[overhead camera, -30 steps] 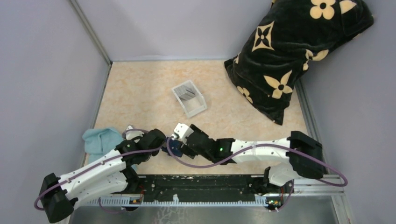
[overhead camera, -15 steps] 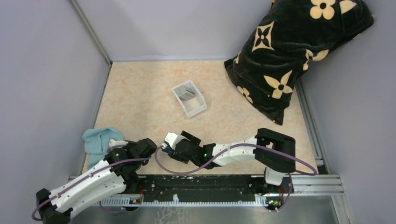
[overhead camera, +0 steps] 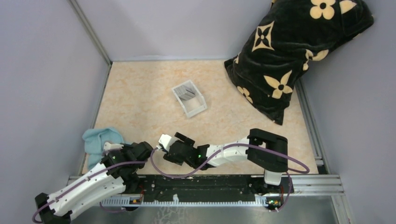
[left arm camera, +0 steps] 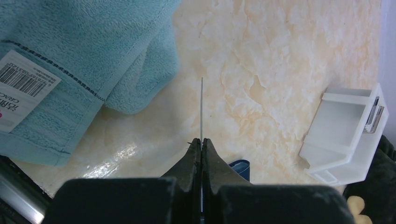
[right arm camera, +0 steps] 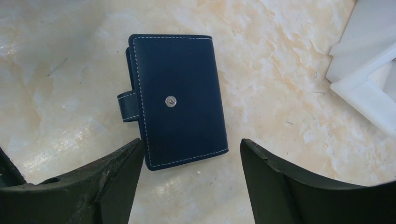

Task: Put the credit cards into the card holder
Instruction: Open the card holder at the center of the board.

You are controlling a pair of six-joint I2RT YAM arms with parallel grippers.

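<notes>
Both arms have drawn back toward the near edge of the bench [overhead camera: 140, 93]. Its jaws pressed together, the left gripper [left arm camera: 201, 144] pinches one credit card [left arm camera: 201, 107], seen edge-on, beside a teal towel [left arm camera: 70, 56]. The right gripper [right arm camera: 190, 147] hangs wide open over the card holder [right arm camera: 177, 98], which lies closed, stud up, by that edge. Other cards [overhead camera: 186, 91] sit in the white tray [overhead camera: 196, 108] mid-bench.

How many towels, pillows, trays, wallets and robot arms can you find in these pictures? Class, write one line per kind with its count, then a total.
Towel: 1
Pillow: 1
Tray: 1
Wallet: 1
Robot arms: 2
Total: 6
Cards left out: the stack in the tray is too small to count.
</notes>
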